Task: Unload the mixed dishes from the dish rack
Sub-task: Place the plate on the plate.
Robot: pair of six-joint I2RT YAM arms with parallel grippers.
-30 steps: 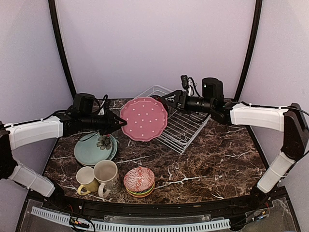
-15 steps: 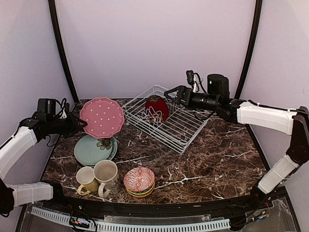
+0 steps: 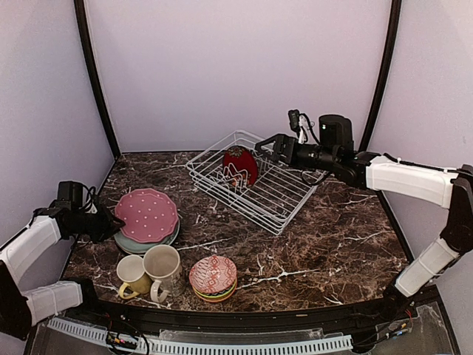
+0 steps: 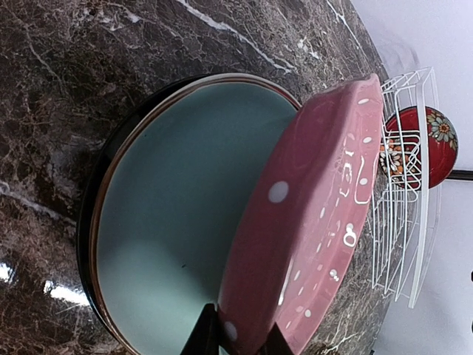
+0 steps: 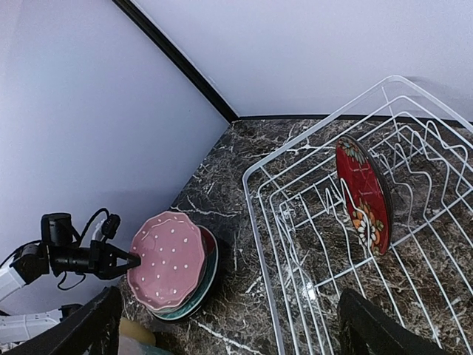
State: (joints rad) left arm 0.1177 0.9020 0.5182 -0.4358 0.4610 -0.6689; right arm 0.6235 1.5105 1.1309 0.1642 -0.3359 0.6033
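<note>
**Pink plate held over the plate stack; red plate stands in the rack**

The left gripper (image 3: 109, 222) is clamped on the near rim of the pink plate (image 3: 146, 214), a dotted plate with a scalloped edge. In the left wrist view one finger lies under the rim and one over it. The plate is tilted above the pale green plates (image 3: 134, 244), which are stacked on the left side of the marble table (image 3: 332, 244). Its held edge is raised and its far edge is low. Whether the low edge touches the stack cannot be told.

The right gripper (image 3: 264, 144) hangs over the back corner of the rack (image 3: 277, 196). Its fingers are spread wide, at opposite bottom corners of the right wrist view, and they hold nothing. Just beside it, the red plate (image 3: 238, 164) stands upright between the prongs near the rack's back left side, its flowered face showing in the wrist view.

At the front left the yellow mug (image 3: 133, 275) and the beige mug (image 3: 164, 268) stand upright and touch each other. To their right sit the nested bowls (image 3: 213, 277), with the red-and-white patterned one on top.
</note>
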